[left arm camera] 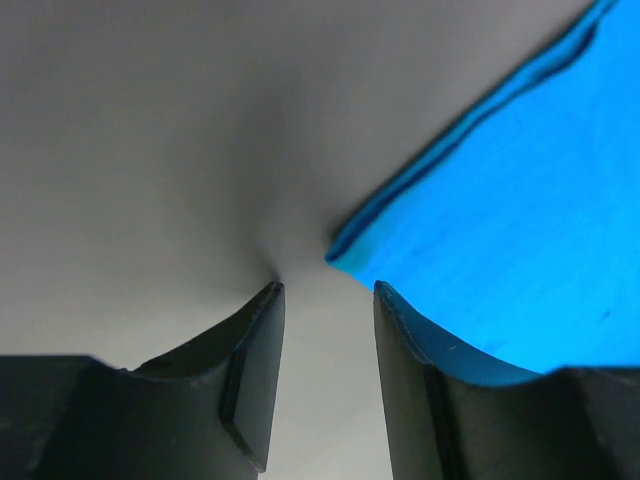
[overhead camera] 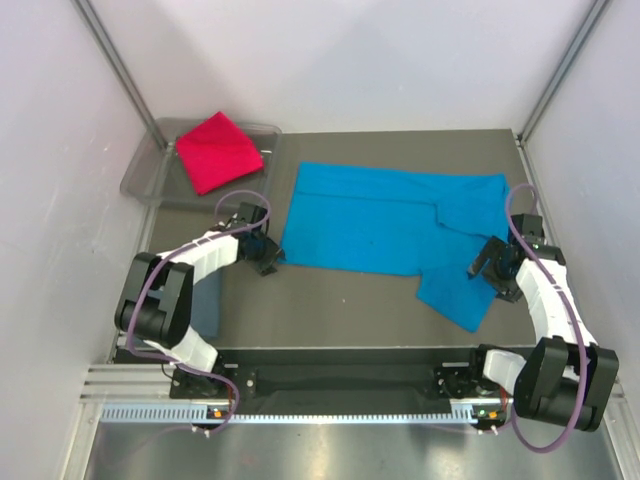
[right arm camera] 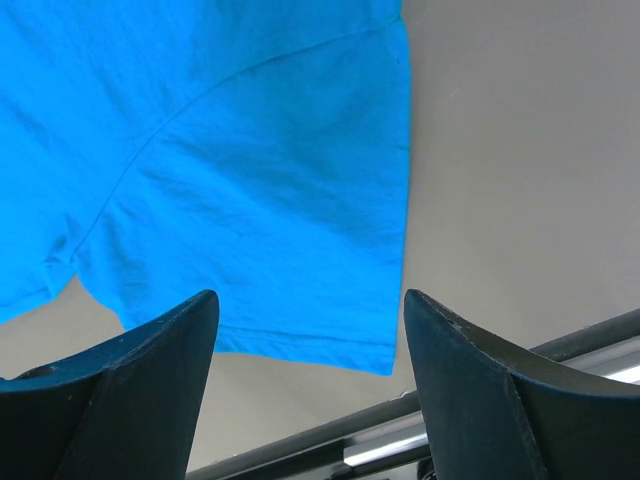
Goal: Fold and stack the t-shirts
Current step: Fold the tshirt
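The turquoise-blue t-shirt lies spread flat across the middle of the table, with one sleeve pointing toward the near right. The crimson red t-shirt lies folded in the clear tray at the back left. A slate grey-blue cloth shows under the left arm. My left gripper is open and empty at the turquoise shirt's near left corner, its tips low on the table just short of the corner. My right gripper is wide open and empty over the sleeve.
White walls close in both sides and the back. A metal rail runs along the table's near edge close to the right gripper. The tray's rim stands just behind the left gripper.
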